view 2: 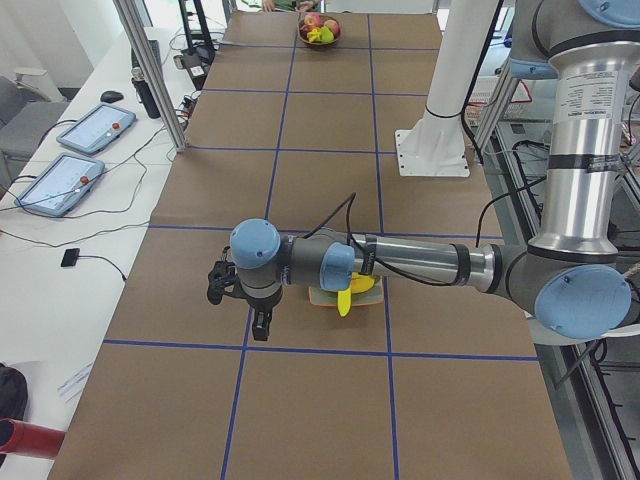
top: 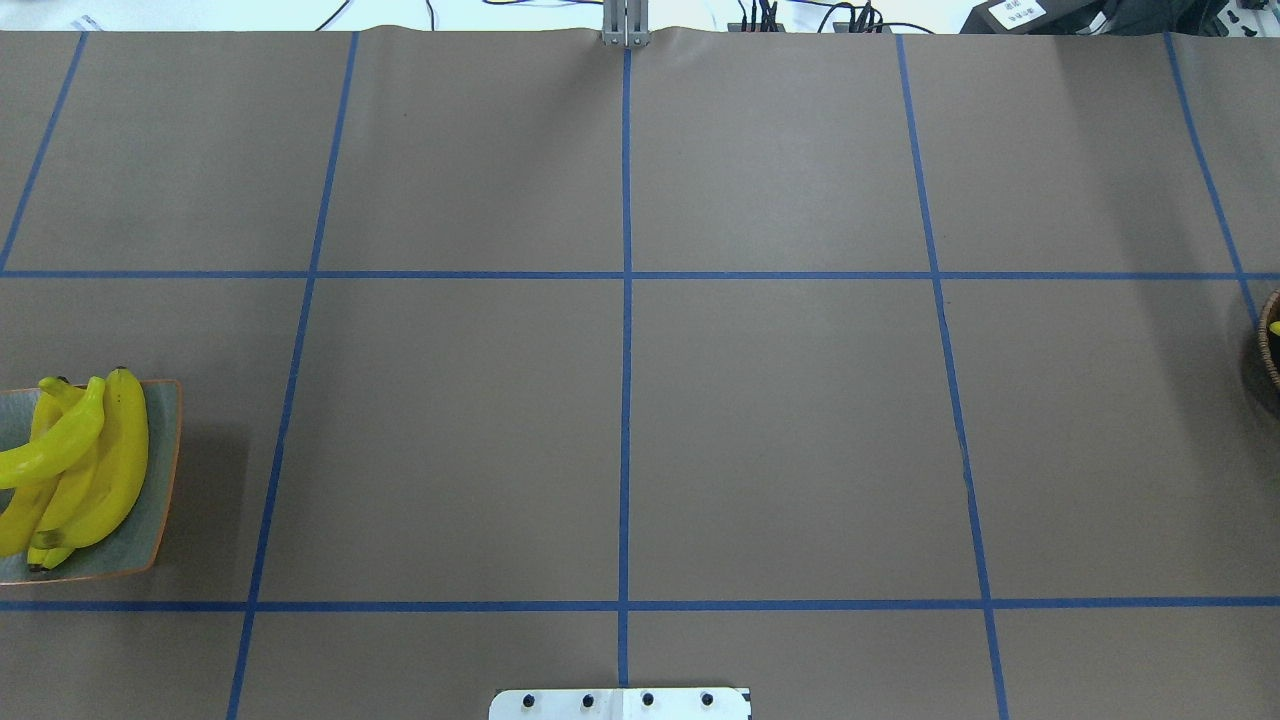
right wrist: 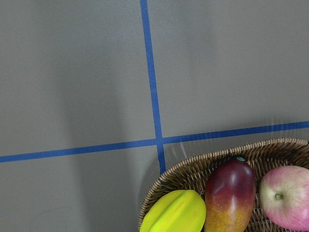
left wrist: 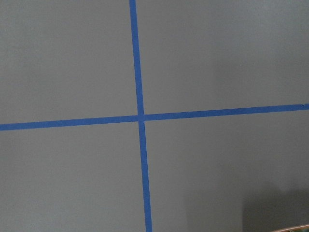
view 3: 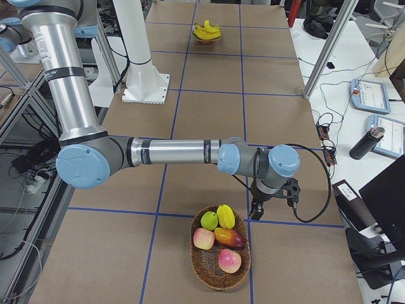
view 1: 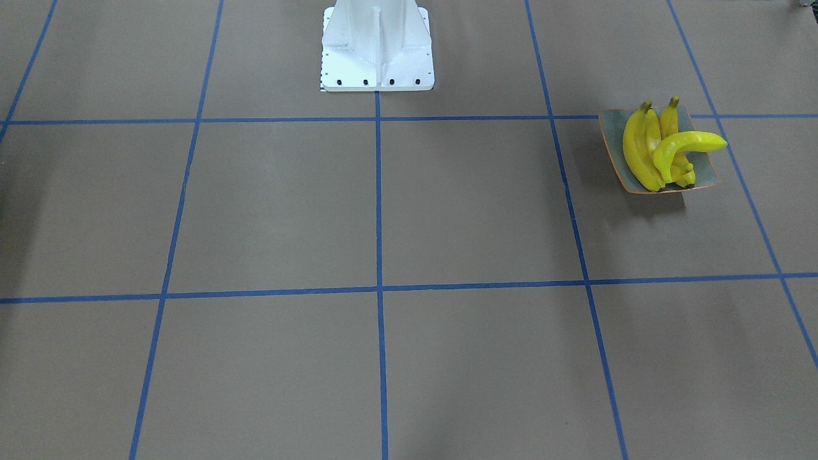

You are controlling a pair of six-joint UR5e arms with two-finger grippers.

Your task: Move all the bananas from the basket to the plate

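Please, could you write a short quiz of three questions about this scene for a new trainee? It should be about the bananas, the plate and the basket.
1. True or false: a banana lies in the basket.
2. Where does the plate stand? A. At the robot's left side. B. At the robot's right side. C. Directly in front of the robot's base.
3. Fill in: of the bananas, the one lying on top, across the others, is the ____ one in colour.

Key: 1. False; it holds only other fruit. 2. A. 3. Paler (lemon-yellow).

Blue-gridded table (view 1: 447,211) carries plate (view 1: 611,131) and basket (view 3: 209,269) — at opposite ends.
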